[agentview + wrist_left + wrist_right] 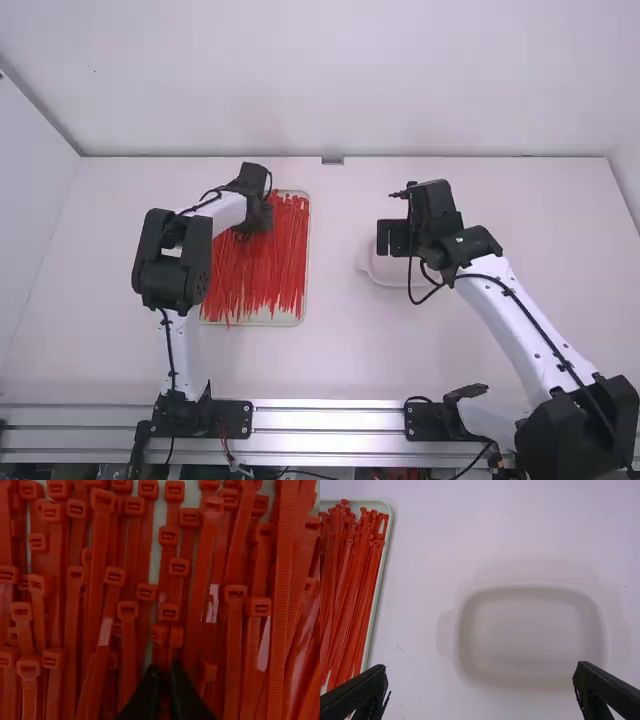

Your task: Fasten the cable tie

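Many ribbed red ties (100,580), rect. dish (530,591) — smooth

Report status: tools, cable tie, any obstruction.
Left tool down in the tray's pile, closed on a cable tie, it seems. Right tool open, above the white dish. No tie fastened yet. Nothing in the way.

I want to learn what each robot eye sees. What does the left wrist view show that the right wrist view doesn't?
Left wrist view: the square heads of the red cable ties, right up close. Right wrist view: a white dish, the rim of the tray, and the right gripper wide open. Both: the pile of red cable ties.
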Controlling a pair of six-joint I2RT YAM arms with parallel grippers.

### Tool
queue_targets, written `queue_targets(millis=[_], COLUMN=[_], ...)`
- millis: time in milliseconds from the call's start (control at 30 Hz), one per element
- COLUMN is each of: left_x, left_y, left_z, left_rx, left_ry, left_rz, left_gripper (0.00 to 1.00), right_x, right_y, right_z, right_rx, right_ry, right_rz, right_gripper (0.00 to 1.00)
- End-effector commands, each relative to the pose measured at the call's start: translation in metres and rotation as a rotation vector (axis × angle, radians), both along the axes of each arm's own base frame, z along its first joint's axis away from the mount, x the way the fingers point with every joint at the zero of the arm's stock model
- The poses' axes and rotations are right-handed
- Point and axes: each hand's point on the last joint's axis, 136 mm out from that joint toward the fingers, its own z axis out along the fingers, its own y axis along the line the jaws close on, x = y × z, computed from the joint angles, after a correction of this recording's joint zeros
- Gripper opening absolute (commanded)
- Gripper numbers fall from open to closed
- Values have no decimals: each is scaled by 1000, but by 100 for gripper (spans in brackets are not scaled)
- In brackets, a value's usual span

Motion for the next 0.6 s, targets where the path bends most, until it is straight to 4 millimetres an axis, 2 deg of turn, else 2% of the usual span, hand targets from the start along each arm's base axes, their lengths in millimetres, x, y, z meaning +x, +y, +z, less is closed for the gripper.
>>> queue_targets(millis=[0,167,367,433,567], left_x=[-9,-1,9,9,10], left_y=[12,9,6,7,3], left_z=[2,20,61,69,86], left_rx=[16,5,-13,-16,-23], left_ry=[14,-40,-140,-156,-190], left_rz=[49,54,51,54,51], left_gripper=[3,3,3,2,8], right_x=[5,5,5,5,4], right_y=[1,1,2,2,2], right_z=[15,15,15,15,15], right_rx=[8,9,11,11,10], right_ry=[-38,-38,-35,-34,-34], right_rz=[-4,-4,-2,-2,-2], right_gripper=[98,99,99,99,98])
